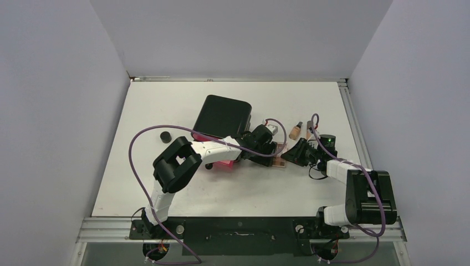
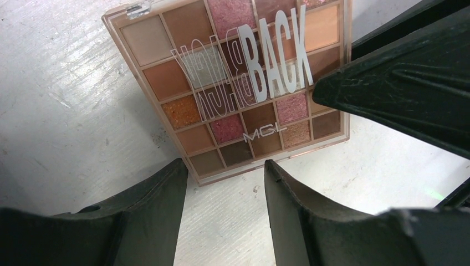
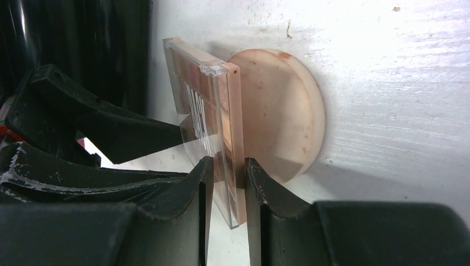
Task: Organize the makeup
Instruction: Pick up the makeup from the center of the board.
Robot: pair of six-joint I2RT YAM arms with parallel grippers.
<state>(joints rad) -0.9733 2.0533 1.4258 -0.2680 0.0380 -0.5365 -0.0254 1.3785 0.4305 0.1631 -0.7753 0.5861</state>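
Okay, your right gripper (image 3: 227, 166) is clamped on the palette (image 3: 233, 122) edge, against the disc (image 3: 282, 111), with the left gripper (image 2: 224, 169) half-open and empty beside it, so next lift it clear without dragging the disc.

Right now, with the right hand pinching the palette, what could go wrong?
The right hand grips the eyeshadow palette only by one thin edge, so it may pivot or slip. The peach disc sits right behind it and could get dragged along. The open left hand hovers close; the two hands might collide.
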